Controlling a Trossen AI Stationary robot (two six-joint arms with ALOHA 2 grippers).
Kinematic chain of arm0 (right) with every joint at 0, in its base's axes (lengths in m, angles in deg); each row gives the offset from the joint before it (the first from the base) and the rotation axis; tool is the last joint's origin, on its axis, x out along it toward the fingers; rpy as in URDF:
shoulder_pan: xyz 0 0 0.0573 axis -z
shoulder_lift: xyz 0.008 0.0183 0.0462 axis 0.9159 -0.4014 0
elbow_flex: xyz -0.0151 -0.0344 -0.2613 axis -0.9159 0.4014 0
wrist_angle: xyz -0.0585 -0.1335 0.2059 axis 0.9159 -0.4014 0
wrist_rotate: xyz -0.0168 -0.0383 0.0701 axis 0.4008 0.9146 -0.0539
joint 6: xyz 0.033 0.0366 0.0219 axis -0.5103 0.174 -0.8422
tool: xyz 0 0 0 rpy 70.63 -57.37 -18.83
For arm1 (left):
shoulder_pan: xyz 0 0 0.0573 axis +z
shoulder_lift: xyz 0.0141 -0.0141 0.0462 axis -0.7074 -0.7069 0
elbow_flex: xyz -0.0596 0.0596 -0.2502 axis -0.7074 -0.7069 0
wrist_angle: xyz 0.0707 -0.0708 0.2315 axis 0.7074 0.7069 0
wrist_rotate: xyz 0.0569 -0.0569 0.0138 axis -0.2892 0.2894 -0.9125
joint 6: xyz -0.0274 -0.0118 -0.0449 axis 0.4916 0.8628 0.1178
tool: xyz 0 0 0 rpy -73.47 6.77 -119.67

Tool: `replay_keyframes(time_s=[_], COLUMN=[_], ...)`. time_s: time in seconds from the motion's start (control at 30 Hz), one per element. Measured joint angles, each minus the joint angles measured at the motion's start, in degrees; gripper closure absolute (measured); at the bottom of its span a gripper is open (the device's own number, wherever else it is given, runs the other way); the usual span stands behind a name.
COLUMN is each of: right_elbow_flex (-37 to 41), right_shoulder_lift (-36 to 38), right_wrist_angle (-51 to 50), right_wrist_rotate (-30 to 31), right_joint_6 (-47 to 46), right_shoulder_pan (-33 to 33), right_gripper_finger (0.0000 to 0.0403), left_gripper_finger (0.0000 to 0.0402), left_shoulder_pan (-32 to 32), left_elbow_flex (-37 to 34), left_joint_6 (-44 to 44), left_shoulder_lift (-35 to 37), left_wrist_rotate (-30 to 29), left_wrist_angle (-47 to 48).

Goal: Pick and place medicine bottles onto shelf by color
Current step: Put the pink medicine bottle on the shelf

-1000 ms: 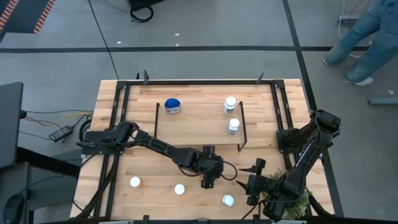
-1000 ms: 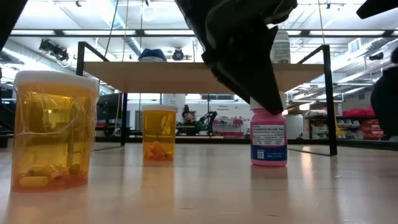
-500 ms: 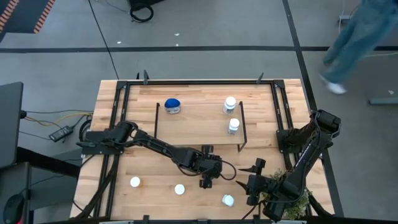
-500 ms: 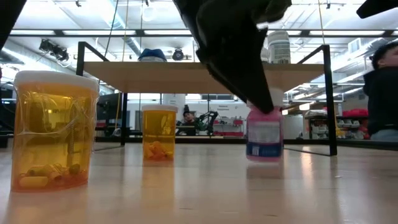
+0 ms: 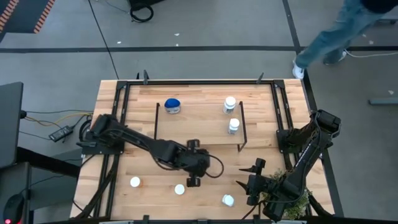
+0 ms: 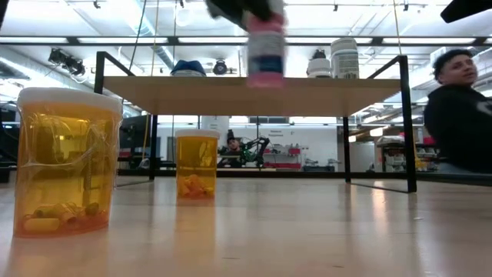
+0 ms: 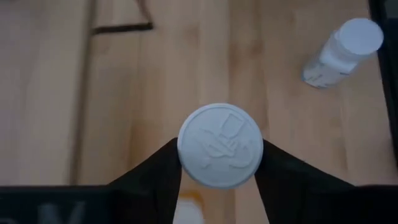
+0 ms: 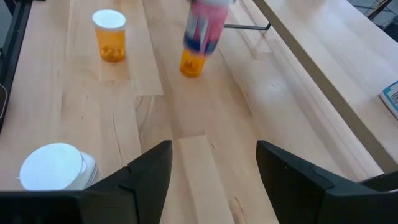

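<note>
My left gripper is shut on a pink medicine bottle with a white cap, held high above the near middle of the table. Two orange bottles and a white one stand on the table by their bases. On the shelf stand a blue bottle and two white bottles. My right gripper waits open at the near right, beside the white bottle. My left gripper pinches the pink bottle at its top, one finger on each side just under the white cap's rim. The fingers come from above, slanting down. The bottle hangs upright below them, lifted clear of the table.
A bushy green plant sits at the table's near right corner beside my right arm. Black frame rails run along the table's left, right and far edges. A person walks on the floor beyond the far right corner.
My left gripper has risen from the table with the pink bottle and gone toward the table's left edge. The bottle stood on the table under the gripper a second ago; now it hangs clear, about level with the shelf board.
</note>
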State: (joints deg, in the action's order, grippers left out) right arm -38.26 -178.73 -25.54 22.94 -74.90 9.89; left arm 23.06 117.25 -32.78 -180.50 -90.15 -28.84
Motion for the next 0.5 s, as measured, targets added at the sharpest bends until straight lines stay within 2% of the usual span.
replay_keyframes(time_s=[0.13, 0.3, 0.5], right_elbow_flex=[0.0, 0.0, 0.0], right_shoulder_lift=[0.0, 0.0, 0.0], right_wrist_angle=[0.0, 0.0, 0.0], right_wrist_rotate=[0.0, 0.5, 1.5], right_joint_6=[0.5, 1.1, 1.4], right_shoulder_pan=[0.0, 0.1, 0.1], right_gripper_finger=[0.0162, 0.0162, 0.0162], left_gripper_finger=[0.0207, 0.0222, 0.0213], left_shoulder_pan=[-0.8, -0.6, 0.3], left_elbow_flex=[0.0, 0.0, 0.0], left_joint_6=[4.3, 9.2, 11.8], left_shoulder_lift=[4.2, 8.4, 12.2], left_wrist_rotate=[-4.6, -9.0, -12.1], left_wrist_angle=[8.3, 18.0, 23.0])
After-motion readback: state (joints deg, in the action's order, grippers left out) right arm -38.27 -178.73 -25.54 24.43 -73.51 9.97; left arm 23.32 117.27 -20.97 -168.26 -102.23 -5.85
